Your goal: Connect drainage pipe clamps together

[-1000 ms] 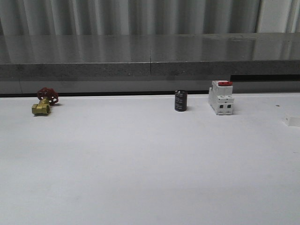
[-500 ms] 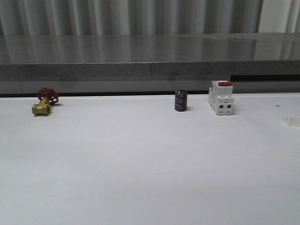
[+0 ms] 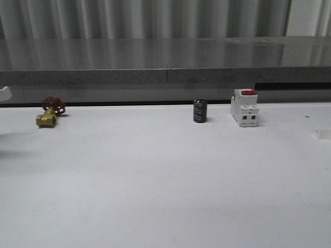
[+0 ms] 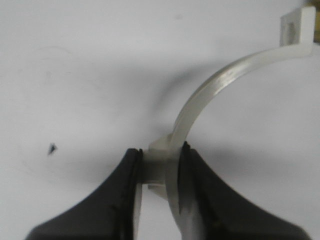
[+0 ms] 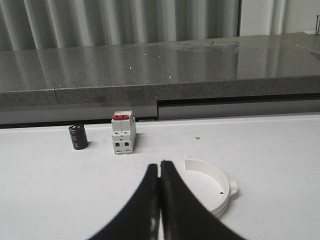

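Observation:
In the left wrist view my left gripper [image 4: 161, 165] is shut on one white drainage pipe clamp [image 4: 199, 100], pinching its block near one end. The half-ring arcs away from the fingers to a flat end tab [image 4: 298, 27], above the white table. A small white piece [image 3: 4, 93] shows at the front view's far left edge, above the table. The second clamp [image 5: 206, 168] lies flat on the table just right of my right gripper [image 5: 159, 167], which is shut with nothing between its fingers. A faint white bit [image 3: 321, 134] lies at the front view's right edge.
A brass valve with a red handle [image 3: 46, 114] sits at the back left. A black cylinder [image 3: 199, 111] and a white boxy breaker with a red top [image 3: 244, 107] stand at the back centre-right. A grey ledge [image 3: 165, 75] runs behind the table.
A small white piece has come into the front view at the far left edge, with a faint shadow on the table below it. The objects on the table have not moved.

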`<state>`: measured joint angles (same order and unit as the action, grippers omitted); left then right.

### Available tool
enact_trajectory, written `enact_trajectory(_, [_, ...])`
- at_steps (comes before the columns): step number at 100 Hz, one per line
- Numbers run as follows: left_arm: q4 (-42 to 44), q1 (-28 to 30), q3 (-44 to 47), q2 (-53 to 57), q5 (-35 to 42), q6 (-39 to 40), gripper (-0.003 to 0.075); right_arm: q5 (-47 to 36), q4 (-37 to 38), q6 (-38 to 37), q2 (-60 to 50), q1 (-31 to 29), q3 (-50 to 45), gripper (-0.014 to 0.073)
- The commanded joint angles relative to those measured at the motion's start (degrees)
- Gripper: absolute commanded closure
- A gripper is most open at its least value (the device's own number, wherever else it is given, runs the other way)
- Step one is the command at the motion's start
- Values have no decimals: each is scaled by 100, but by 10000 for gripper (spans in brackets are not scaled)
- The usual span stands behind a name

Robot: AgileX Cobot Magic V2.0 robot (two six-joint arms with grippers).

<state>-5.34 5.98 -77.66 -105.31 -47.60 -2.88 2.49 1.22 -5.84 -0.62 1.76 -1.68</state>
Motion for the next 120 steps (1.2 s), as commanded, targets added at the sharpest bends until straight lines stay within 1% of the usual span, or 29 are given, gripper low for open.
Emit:
enact_trajectory(1, [-81,-486,-147,432,-75,562,736,-481,50,46,-110,-4,117,661])
enact_trajectory(9, [-23,-969,-147,447,-81,990,736,-481,50,46,-110,-4,117,661])
enact_trajectory(14, [-14,-1327,-147,412,-48,1160,736,-481,50,46,-110,-4,117,661])
enact_trajectory(29, [0,-2159,-137,207,208,1603,736,-481,50,46,-110,-4,117,661])
enact_trajectory(34, [0,-2385,-137,108,286,1751,736,-481,50,46,-110,-4,117,661])
enact_trajectory(50, [31,-2793,-148,-224,490,2096,729,-481,50,46,-110,-4,117,661])
enact_trajectory(64, [269,-3024,-148,-385,586,2329,727,-481,50,46,-110,-4,117,661])
enact_trajectory(81, [495,-3112,-148,-432,720,2659,726,-481,50,46,-110,-4,117,661])
enact_trajectory(112, [495,-3112,-148,-637,641,2659,725,-481,50,46,-110,-4,117,661])
enact_trajectory(120, [495,-3112,-148,-682,632,2659,706,-481,50,46,-110,-4,117,661])
